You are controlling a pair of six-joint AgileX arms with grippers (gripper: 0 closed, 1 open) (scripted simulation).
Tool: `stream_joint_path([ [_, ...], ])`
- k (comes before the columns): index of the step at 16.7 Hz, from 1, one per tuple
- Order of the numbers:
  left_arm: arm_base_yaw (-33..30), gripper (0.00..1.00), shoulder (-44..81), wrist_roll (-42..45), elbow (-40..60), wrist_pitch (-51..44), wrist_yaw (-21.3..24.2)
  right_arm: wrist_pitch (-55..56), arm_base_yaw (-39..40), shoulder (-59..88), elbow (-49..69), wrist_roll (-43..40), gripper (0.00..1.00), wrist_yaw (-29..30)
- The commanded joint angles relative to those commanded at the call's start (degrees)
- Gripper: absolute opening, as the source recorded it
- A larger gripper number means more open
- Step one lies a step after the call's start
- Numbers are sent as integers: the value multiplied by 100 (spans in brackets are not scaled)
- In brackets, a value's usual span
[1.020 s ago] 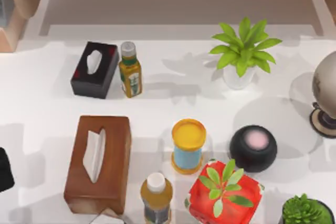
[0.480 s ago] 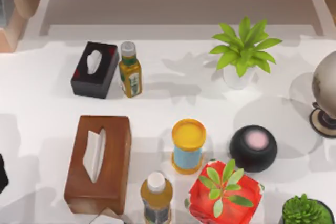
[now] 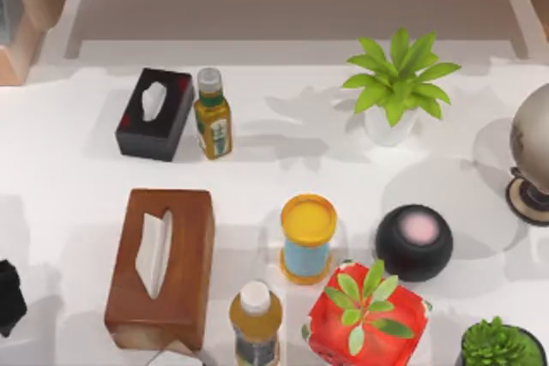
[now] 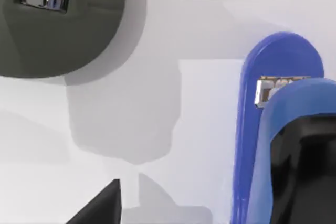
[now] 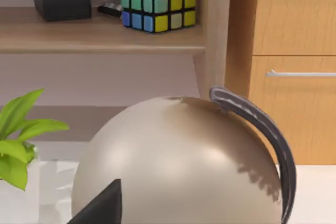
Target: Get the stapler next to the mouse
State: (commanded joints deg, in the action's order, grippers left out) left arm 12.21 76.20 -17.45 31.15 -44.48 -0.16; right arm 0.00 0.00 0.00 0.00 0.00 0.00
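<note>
My left hand (image 3: 9,296) at the table's (image 3: 69,169) left edge, open by the glossy blue stapler (image 4: 278,129), dark grey mouse (image 4: 58,22) nearby.

We seem to be at a desk in a home or office. A white table (image 3: 274,169) carries a brown tissue box (image 3: 160,267), with a black tissue box (image 3: 154,114) behind it and a potted plant (image 3: 396,92) farther right. Beside that plant stands a globe (image 5: 178,166); behind the globe, a wooden shelf (image 5: 100,38) holds a colour cube (image 5: 157,1), next to a drawer front (image 5: 294,108).
</note>
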Motion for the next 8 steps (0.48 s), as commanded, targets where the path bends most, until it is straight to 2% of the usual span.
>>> stream_joint_path([
  [6, 9, 100, 202, 10, -215, 363, -1, 0, 0, 0, 0, 0, 100, 0],
  [8, 9, 85, 202, 10, -215, 363, -1, 0, 0, 0, 0, 0, 100, 0],
])
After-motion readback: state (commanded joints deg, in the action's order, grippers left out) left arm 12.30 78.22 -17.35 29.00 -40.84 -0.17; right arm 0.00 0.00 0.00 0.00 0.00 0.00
